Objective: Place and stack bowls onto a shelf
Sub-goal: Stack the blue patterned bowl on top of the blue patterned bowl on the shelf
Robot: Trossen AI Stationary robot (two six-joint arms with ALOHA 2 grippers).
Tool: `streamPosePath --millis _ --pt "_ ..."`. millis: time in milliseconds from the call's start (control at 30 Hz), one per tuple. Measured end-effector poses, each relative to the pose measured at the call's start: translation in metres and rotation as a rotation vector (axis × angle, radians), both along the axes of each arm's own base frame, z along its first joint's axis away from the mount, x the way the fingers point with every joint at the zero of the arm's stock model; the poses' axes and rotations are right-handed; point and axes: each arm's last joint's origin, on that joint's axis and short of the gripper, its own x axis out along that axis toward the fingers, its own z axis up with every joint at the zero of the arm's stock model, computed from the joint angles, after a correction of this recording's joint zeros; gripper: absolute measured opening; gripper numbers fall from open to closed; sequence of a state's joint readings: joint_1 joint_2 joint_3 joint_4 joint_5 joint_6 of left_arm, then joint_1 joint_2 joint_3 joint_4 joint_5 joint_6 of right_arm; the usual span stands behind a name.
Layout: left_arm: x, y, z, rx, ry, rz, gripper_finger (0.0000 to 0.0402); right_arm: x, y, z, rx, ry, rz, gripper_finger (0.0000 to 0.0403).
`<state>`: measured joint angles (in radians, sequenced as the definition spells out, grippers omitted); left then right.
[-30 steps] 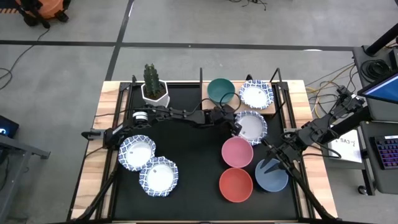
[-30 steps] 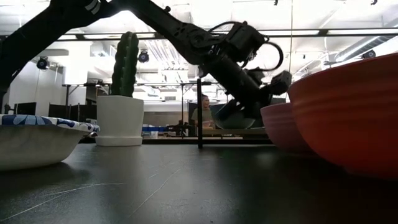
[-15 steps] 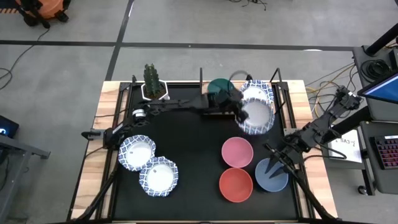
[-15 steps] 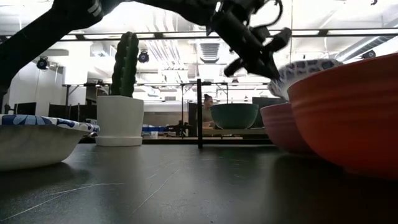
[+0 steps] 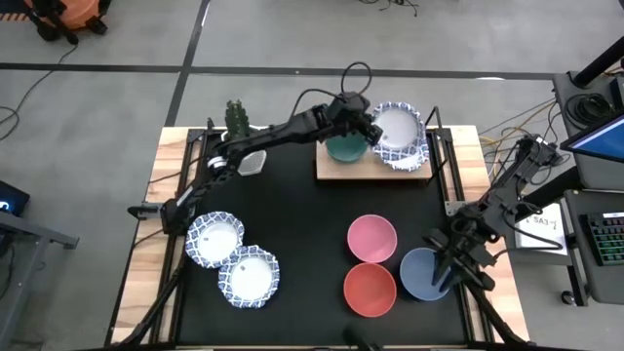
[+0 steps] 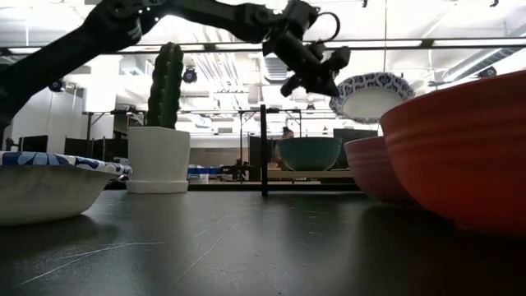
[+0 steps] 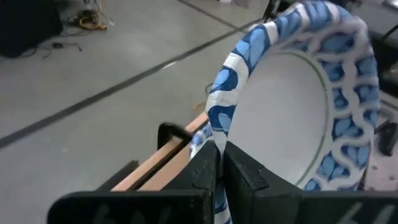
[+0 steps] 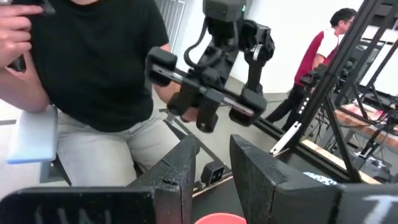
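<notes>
My left gripper [image 5: 370, 127] reaches over the light-wood shelf [image 5: 331, 172] at the table's far right and is shut on a white bowl with a blue patterned rim [image 5: 398, 129]. That bowl hangs above a second patterned bowl [image 5: 413, 163], which rests on the shelf beside the green bowl [image 5: 344, 148]. In the low view the held bowl [image 6: 370, 95] is tilted and well above the shelf. My right gripper [image 5: 441, 271] is open over the blue bowl [image 5: 421, 277]; its fingers [image 8: 180, 171] show nothing between them. My left gripper pinches the patterned bowl by its scalloped rim [image 7: 219, 132], one finger inside the bowl and one outside. The fingers come from the table's left, roughly level. The bowl is lifted clear and tilted, above the patterned bowl on the shelf.
The pink bowl [image 5: 371, 238] and red bowl [image 5: 370, 289] sit near the blue one at the near right. Two patterned bowls [image 5: 214, 237] [image 5: 249, 276] lie at the near left. The cactus pot [image 5: 246, 156] stands at the far left, under my left arm. People show behind the table.
My left gripper has lifted the patterned bowl off the table's right middle and carried it up and toward the far edge, over the shelf. The bowl now hangs tilted above the patterned bowl there. My right arm has shifted slightly toward the near right edge.
</notes>
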<state>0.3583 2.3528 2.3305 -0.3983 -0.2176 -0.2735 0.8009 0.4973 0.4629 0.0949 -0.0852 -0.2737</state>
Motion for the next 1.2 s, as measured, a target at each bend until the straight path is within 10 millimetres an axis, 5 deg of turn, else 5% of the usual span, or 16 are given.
streamPosePath --millis 367,800,1200 --pt "0.017 0.010 -0.034 -0.010 -0.038 0.015 0.0003 0.000 0.000 -0.001 -0.006 0.005 -0.007 0.0089" --pt "0.020 0.011 -0.039 -0.008 -0.060 -0.003 0.0037 0.000 0.000 -0.001 -0.012 0.000 -0.009 0.0089" --pt "0.022 0.010 -0.037 -0.008 -0.082 -0.070 0.0113 0.001 -0.001 -0.001 -0.008 0.002 -0.048 0.0089"
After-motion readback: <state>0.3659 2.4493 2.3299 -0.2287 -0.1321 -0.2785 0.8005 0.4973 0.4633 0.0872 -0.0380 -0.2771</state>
